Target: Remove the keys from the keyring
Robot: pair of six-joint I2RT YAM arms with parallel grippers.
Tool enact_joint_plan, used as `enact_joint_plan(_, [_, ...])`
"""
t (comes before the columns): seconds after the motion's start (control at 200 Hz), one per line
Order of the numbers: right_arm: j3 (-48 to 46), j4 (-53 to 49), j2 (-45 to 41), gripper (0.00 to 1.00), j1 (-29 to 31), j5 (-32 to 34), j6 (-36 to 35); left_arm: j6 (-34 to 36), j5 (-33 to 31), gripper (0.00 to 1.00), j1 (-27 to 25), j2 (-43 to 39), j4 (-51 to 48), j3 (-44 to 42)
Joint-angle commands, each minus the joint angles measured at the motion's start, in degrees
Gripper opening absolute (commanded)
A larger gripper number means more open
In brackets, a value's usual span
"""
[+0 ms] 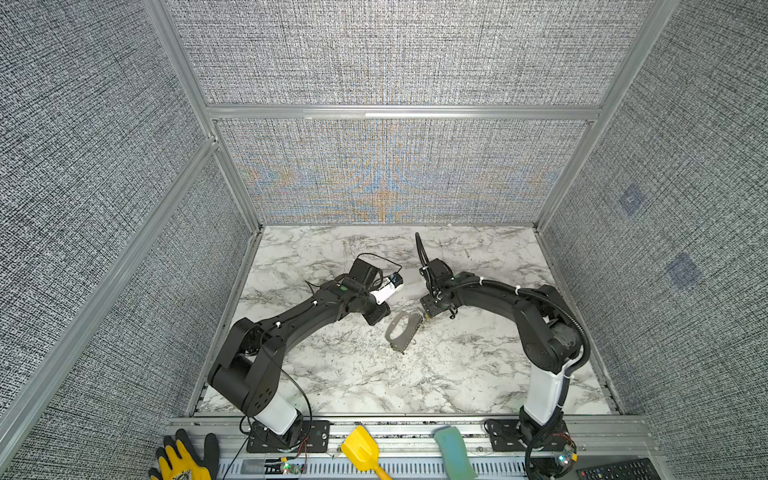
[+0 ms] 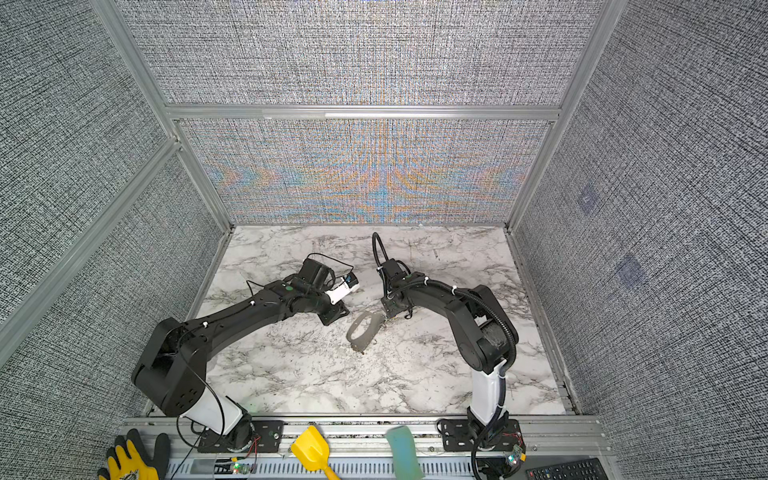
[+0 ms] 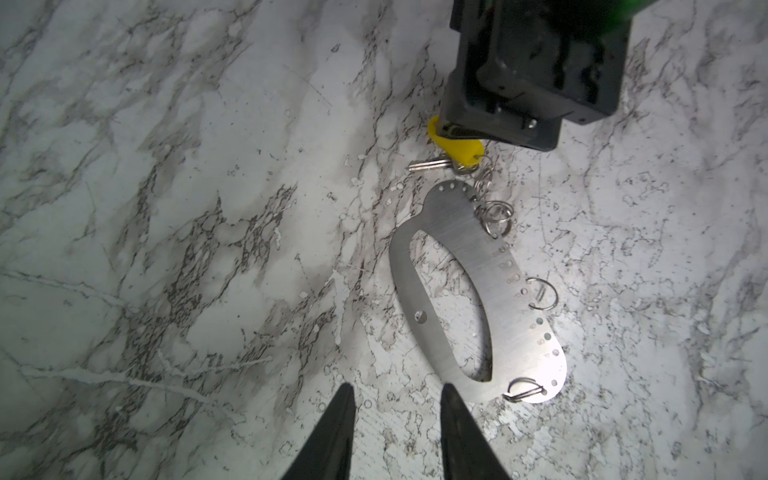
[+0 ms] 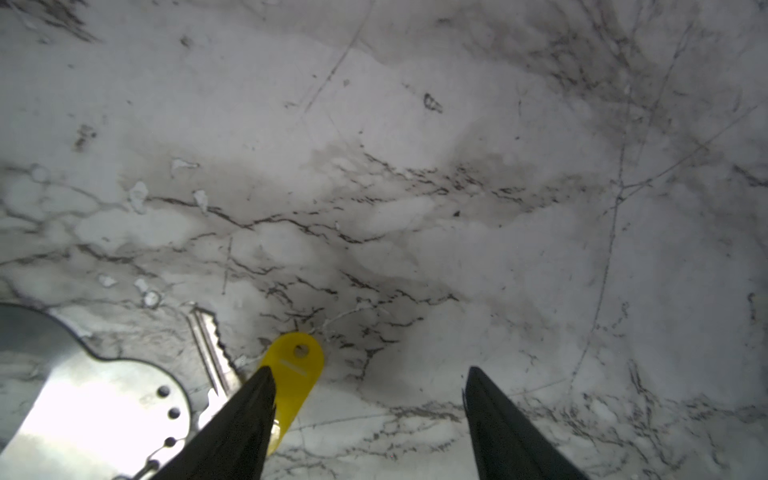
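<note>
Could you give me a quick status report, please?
Left gripper open, empty, beside keyring. Right gripper open over yellow-tagged key, not gripping. Key chained to keyring. Nothing blocking.

Table (image 1: pixel 374 382): white marble, veined grey and black. Keyring (image 3: pixel 469 245): brushed silver-grey, with silver wire rings (image 3: pixel 494 218). Key (image 3: pixel 428 165): silver. Tag (image 4: pixel 297 374): bright yellow. Walls (image 1: pixel 395 54): grey woven cloth, with blue-and-orange moiré across the back panel. Arms (image 1: pixel 299 320): black, white at the base links. Scoop (image 1: pixel 361 451): yellow. Block (image 1: pixel 455 455): teal. Glove (image 1: pixel 183 461): yellow and black.
</note>
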Motion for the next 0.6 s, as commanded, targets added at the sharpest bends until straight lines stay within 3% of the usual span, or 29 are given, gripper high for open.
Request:
enact_joint_plan(0.0, [-0.8,-2.1,-0.6,0.73,-0.7,0.7,1.5,3.9,3.5,0.37,-0.6,-0.1,0.2,0.8])
enact_joint_plan(0.145, [-2.5,-1.7,-2.6,0.73,-1.8,0.1,1.3,6.1,4.7,0.37,-2.4,1.2,1.0,2.1])
enact_joint_plan(0.285, [-2.9,2.3,-5.3,0.73,-2.0,-6.7,-0.4,5.5,4.7,0.35,-3.2,3.1,1.3,3.8])
enact_joint_plan(0.425, [1.8,1.3,-1.5,0.72,-1.9,-11.4,1.9,2.7,5.5,0.36,-3.1,0.9,5.2,1.5])
enact_joint_plan(0.595, [5.4,-1.0,3.3,0.72,-1.4,-12.9,2.9,-2.7,2.0,0.36,-2.9,-4.4,9.8,-3.8])
